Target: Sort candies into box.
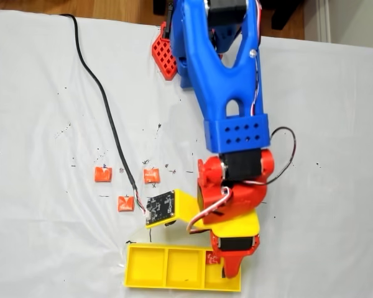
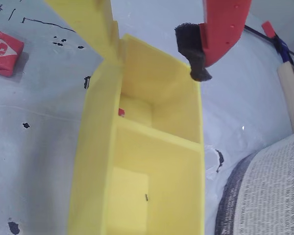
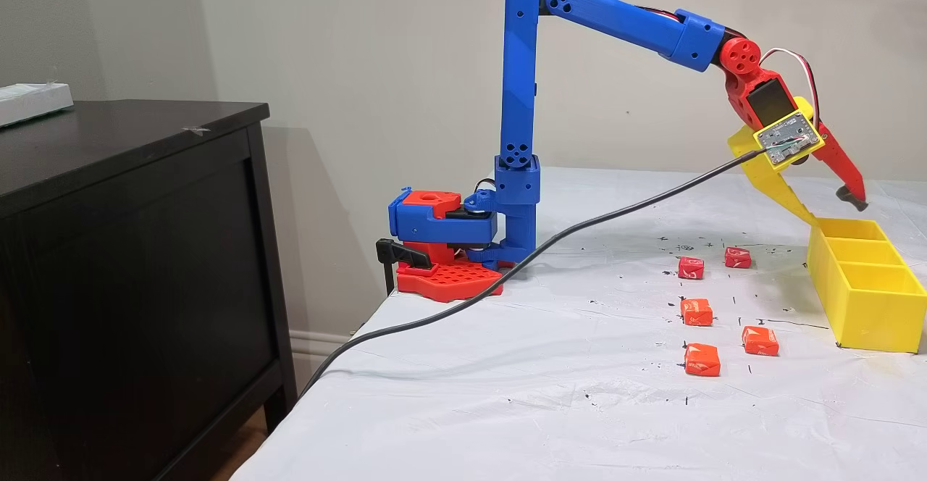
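Fingers (image 2: 157, 49) spread above box (image 2: 95, 161), red candy (image 2: 121, 112) inside, below them

1. a fixed view looks straight down from above the yellow box (image 1: 168, 268), with the arm's base at the top edge and the box at the bottom.
2. another fixed view stands low at the table's side, well back from the box (image 3: 865, 289), facing the wall.
3. the wrist view hangs close above the box (image 2: 95, 161), looking along its compartments.
4. all three share the box.
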{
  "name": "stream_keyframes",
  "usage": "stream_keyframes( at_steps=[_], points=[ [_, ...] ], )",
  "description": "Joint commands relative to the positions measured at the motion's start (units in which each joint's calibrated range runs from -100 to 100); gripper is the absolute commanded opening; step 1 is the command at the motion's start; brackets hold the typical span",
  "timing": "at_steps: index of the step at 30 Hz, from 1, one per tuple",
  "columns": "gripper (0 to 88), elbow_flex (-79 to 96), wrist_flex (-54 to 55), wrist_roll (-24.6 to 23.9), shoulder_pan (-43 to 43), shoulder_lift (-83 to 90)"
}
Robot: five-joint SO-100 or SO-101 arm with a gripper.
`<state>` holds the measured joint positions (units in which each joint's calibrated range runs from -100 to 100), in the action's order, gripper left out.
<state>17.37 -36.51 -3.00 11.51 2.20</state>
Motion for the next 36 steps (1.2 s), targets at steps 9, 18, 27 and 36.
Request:
stream_keyframes(
  at_steps=[9,18,27,36],
  points=[
    [0.2,-5.12,-15.68,1.17,1.62,13.75],
    [0.2,-5.3,-26.41,2.83,3.53,12.64],
    [8.3,-5.12,-26.24,3.52,4.79,6.88],
    [21.4,-7.03,-27.14,3.17,4.98,1.53]
  ],
)
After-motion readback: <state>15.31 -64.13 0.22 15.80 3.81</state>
